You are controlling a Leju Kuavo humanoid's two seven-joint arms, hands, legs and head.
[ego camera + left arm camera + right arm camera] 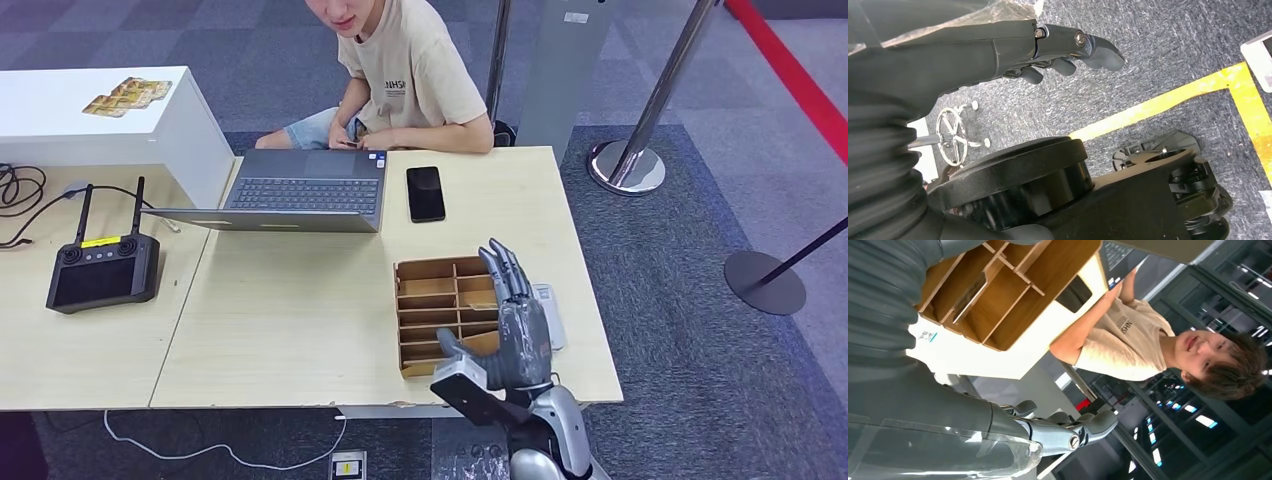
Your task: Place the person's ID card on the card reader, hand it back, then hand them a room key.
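My right hand is raised over the table's near right corner, fingers straight and apart, holding nothing. It stands in front of a wooden slotted organiser and partly hides a white card reader to the right of it. In the right wrist view the hand is wrapped in clear plastic, the organiser is close, and a dark card stands in one slot. A person in a beige T-shirt sits at the far side with both hands by the laptop. My left hand hangs over the carpet with nothing in it.
An open laptop and a black phone lie on the far half of the table. A black remote controller sits on the left table. Gold cards lie on a white box. Stanchion posts stand at the right.
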